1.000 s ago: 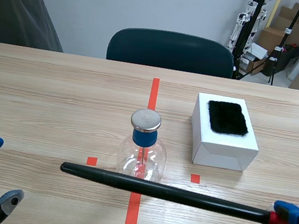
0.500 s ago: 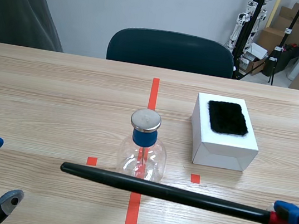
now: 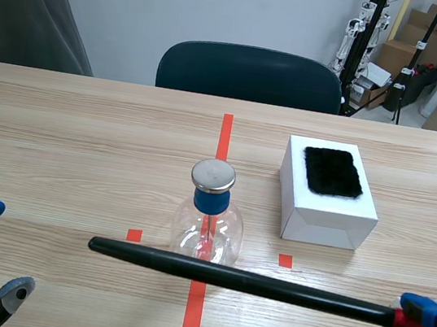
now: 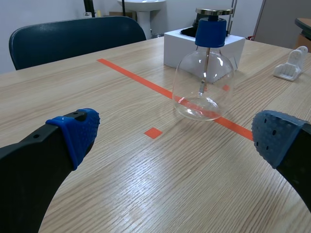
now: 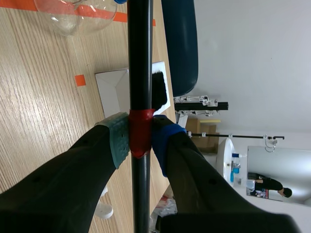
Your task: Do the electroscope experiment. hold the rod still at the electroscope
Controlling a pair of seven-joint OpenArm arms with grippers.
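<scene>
Rod [image 3: 242, 280], smooth, black and cylindrical, hangs level along the table's [image 3: 80, 151] near edge. It crosses in front of the electroscope [image 3: 208, 220], a round clear glass flask with a blue collar and a metal disc.

Left wrist view: the left gripper [image 4: 175, 138] stands spread, its dotted blue pads [image 4: 77, 131] wide apart, with the flask ahead.

Right wrist view: the right gripper [image 5: 141, 138] pinches the rod's red band.

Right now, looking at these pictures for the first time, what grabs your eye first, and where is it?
The long black rod stands out, held level by the right gripper and crossing in front of the glass electroscope on the red tape line. Farther back, on the right arm's side, sits a white box topped with a black fuzzy pad.
</scene>
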